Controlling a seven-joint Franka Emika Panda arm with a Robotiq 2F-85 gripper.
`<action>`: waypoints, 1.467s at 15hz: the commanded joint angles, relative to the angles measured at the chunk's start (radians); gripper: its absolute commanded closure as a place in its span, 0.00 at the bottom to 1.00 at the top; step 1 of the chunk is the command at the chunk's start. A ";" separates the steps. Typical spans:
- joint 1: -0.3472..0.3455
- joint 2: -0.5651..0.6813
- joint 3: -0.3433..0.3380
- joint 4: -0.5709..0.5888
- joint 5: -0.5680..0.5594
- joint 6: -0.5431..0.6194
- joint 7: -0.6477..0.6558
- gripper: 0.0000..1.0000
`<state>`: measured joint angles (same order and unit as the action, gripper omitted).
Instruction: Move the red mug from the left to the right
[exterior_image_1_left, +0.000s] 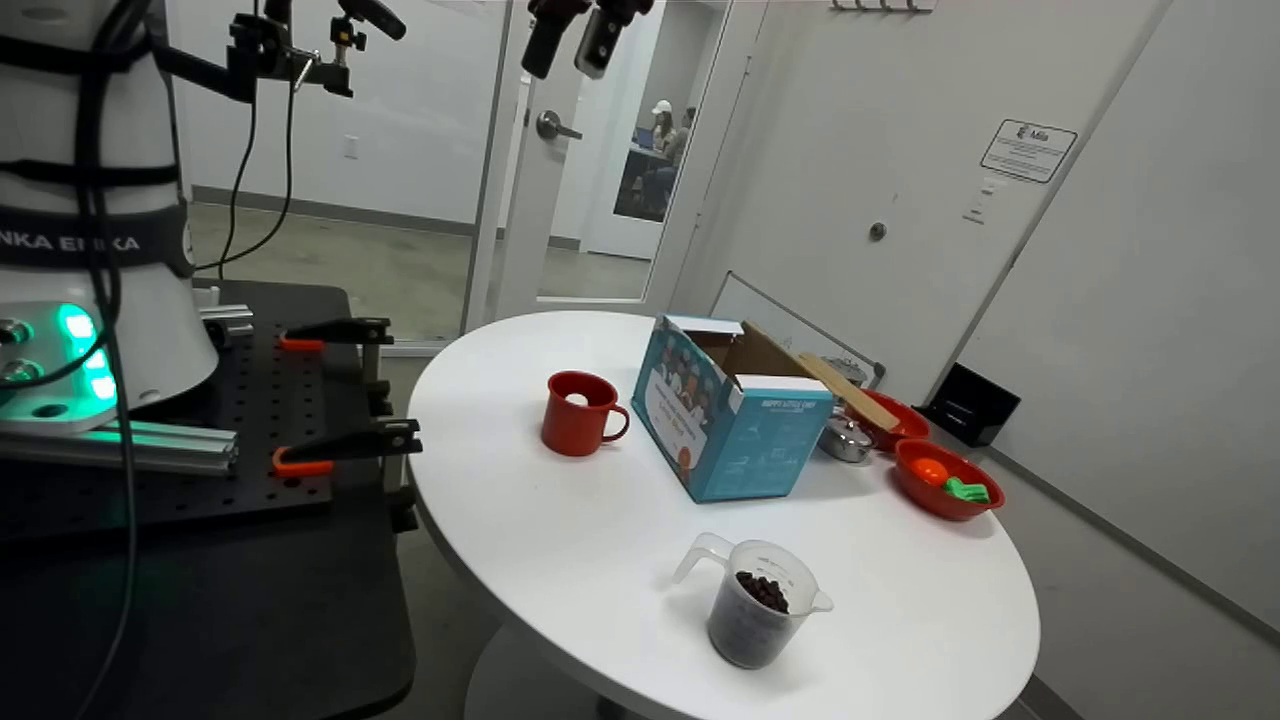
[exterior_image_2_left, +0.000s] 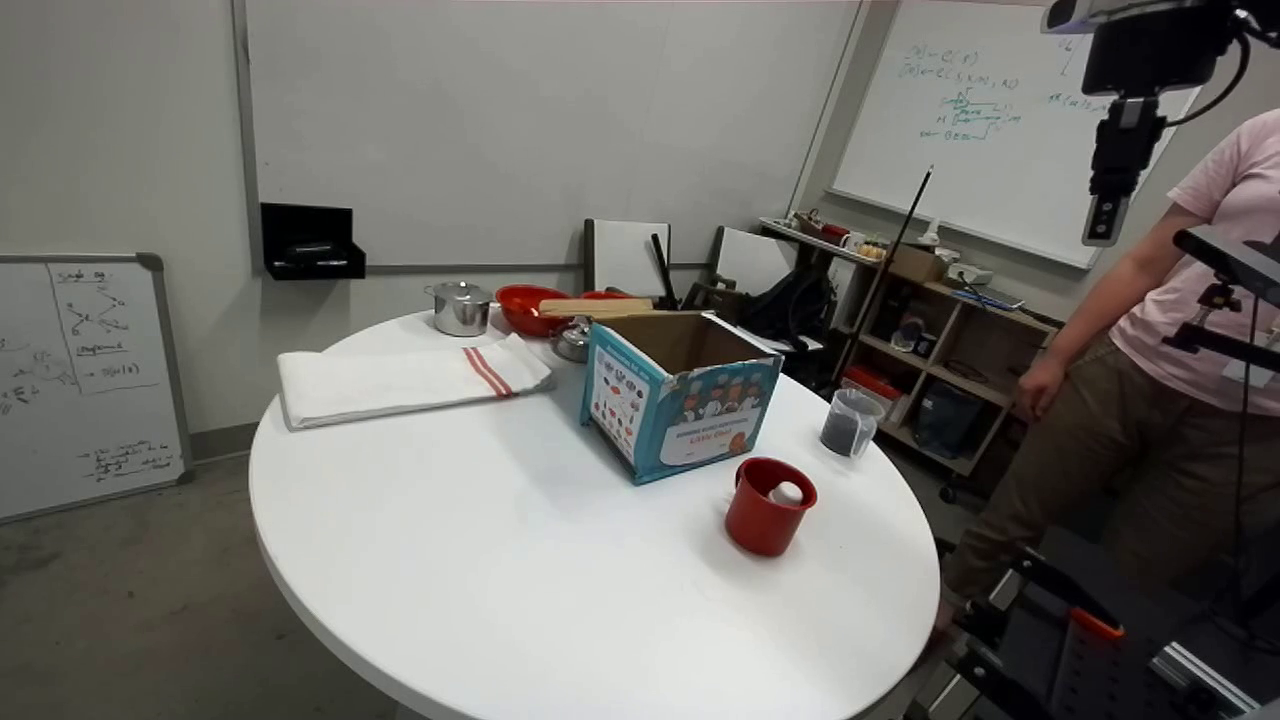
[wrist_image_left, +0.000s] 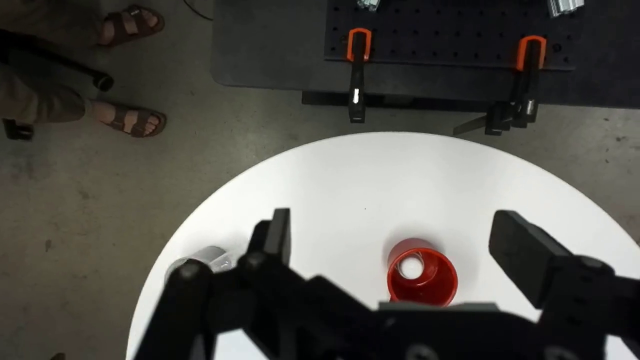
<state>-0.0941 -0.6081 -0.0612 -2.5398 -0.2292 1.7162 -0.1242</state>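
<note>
The red mug (exterior_image_1_left: 573, 428) stands upright on the round white table (exterior_image_1_left: 500, 530), beside the blue box (exterior_image_1_left: 770, 445). It also shows in an exterior view (exterior_image_2_left: 762, 525) and in the wrist view (wrist_image_left: 434, 294). A small white object (wrist_image_left: 411, 267) is inside the mug. The mug's handle is mostly hidden in the wrist view. My gripper (wrist_image_left: 392, 237) is open and empty, with its fingers wide apart and the mug seen between them. In both exterior views the gripper (exterior_image_1_left: 568, 52) hangs high above the table, well apart from the mug; it also shows here (exterior_image_2_left: 1104, 225).
A clear cup with dark contents (exterior_image_1_left: 755, 625) stands near the table edge. Red bowls (exterior_image_1_left: 950, 482), a metal pot (exterior_image_2_left: 462, 310), a wooden board (exterior_image_1_left: 850, 392) and a folded towel (exterior_image_2_left: 400, 385) lie around the box. Clamps (wrist_image_left: 357, 85) stick out from the black desk. A person (exterior_image_2_left: 1060, 430) stands nearby.
</note>
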 joint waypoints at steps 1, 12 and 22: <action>0.035 -0.002 -0.036 -0.001 0.029 0.015 -0.059 0.00; 0.042 0.402 -0.102 0.072 0.225 0.409 -0.138 0.00; 0.044 0.631 -0.039 0.172 0.222 0.505 -0.126 0.00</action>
<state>-0.0521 -0.0609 -0.1189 -2.4226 -0.0212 2.1977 -0.2373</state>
